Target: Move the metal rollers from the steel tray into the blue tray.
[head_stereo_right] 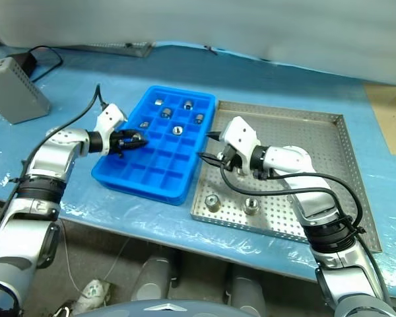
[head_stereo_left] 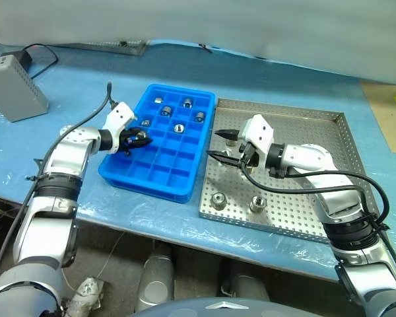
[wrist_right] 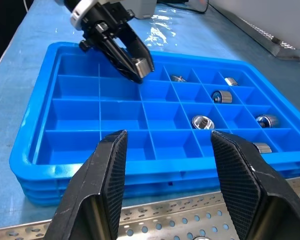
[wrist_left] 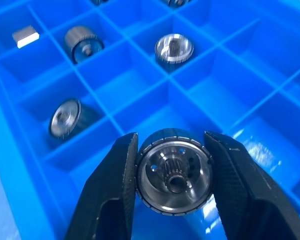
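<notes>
1. We had the left tool [head_stereo_left: 140, 140] clamped tight on one of the metal rollers [wrist_left: 174, 171], hanging over the left-hand cells of the blue tray [head_stereo_left: 185, 178], left of centre in the head view. In the left wrist view the roller sat squarely between both fingers [wrist_left: 112, 190], bore facing the camera.
2. The main worry, we figured: the roller looked to be hovering close to a cell wall, so letting go there could leave it perched on the divider or bouncing into a neighbouring cell. Not a disaster, just messy.
3. Second worry: several cells towards the top of the tray already had rollers in them [head_stereo_left: 179, 128], so drifting up that way would have meant a drop on top of a filled slot. The cells lower in the frame were empty.
4. The right tool [head_stereo_left: 222, 145] was open about halfway and held nothing. It sat mid-frame over the left edge of the steel tray [head_stereo_left: 317, 119], pointing at the blue tray.
5. Several rollers were left on the steel tray, near its lower edge [head_stereo_left: 218, 201] and [head_stereo_left: 257, 203], just below that right tool.
6. Both tools were fairly near each other across the seam between the trays, so a careless swing by either arm could have clipped the other.
</notes>
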You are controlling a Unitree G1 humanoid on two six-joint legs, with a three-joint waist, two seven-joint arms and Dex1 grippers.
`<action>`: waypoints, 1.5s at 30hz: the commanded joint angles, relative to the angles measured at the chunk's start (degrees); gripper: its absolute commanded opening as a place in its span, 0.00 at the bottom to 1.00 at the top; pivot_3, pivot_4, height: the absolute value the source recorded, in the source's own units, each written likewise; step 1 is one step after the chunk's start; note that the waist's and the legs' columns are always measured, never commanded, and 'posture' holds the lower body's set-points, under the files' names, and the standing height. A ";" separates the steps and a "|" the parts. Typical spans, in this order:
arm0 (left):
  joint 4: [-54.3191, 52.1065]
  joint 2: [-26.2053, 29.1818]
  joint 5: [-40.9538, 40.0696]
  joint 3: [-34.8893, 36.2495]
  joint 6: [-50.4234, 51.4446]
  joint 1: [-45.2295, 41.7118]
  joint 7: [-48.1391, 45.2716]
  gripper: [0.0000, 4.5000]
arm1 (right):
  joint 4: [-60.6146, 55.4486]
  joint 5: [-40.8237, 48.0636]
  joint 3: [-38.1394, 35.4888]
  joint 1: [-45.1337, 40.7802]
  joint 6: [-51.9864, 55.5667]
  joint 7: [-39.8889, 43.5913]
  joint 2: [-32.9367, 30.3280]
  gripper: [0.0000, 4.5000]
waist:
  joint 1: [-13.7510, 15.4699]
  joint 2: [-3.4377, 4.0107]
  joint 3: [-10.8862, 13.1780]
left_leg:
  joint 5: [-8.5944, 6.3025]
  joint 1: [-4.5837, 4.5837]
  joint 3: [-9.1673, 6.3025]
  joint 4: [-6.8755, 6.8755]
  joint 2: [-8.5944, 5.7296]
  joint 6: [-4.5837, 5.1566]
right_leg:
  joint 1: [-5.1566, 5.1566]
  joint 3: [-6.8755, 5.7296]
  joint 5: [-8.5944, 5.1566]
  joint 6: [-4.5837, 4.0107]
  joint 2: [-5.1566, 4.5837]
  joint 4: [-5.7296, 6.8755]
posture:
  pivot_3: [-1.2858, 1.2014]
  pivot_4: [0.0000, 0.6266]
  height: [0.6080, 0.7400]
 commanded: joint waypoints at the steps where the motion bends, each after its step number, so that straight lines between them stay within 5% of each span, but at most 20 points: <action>1: -4.30 2.75 -1.99 2.17 1.81 0.53 0.36 0.38 | -0.41 -0.63 0.08 -0.06 -1.85 0.01 0.32 0.61 | 0.00 0.00 0.00 | 0.02 -0.01 0.00 0.00 0.00 -0.03 | -0.03 0.00 0.00 0.00 0.00 0.05 | 0.63 0.24 1.00; 14: -0.63 5.21 -1.34 -1.62 1.56 0.66 -0.68 0.38 | 0.68 -3.71 -0.04 1.36 -3.55 -0.53 0.46 0.61 | 0.03 -0.01 0.01 | 0.15 0.02 -0.03 0.01 0.01 -0.24 | -0.28 0.04 -0.14 -0.12 0.00 0.56 | 0.62 0.24 1.00; 22: 6.34 5.47 0.38 -2.81 -1.63 -2.46 0.55 0.95 | 0.33 -4.40 -0.67 2.29 -3.57 -1.44 0.62 0.61 | -0.31 -0.02 0.00 | 0.19 0.03 -0.02 -0.01 0.03 -0.30 | -0.39 0.08 -0.16 -0.14 0.04 0.63 | 0.61 0.24 1.00; 36: 7.43 -1.28 -4.01 -4.51 -6.00 -12.19 -10.64 0.95 | -2.38 -5.05 -2.71 5.09 -2.47 -4.13 -0.45 0.61 | -0.13 -0.04 0.02 | 0.24 -0.12 0.01 0.00 0.02 -0.37 | -0.50 0.12 -0.16 -0.17 0.05 0.63 | 0.56 0.24 1.00; 45: 22.03 -14.19 -0.94 -9.50 -14.72 -22.14 -13.69 0.95 | -9.28 -4.77 -8.66 11.66 1.33 -8.82 -2.35 0.61 | -0.64 -0.08 0.03 | 0.25 -0.13 0.03 0.02 -0.01 -0.34 | -0.48 0.14 -0.16 -0.15 0.07 0.60 | 0.51 0.24 1.00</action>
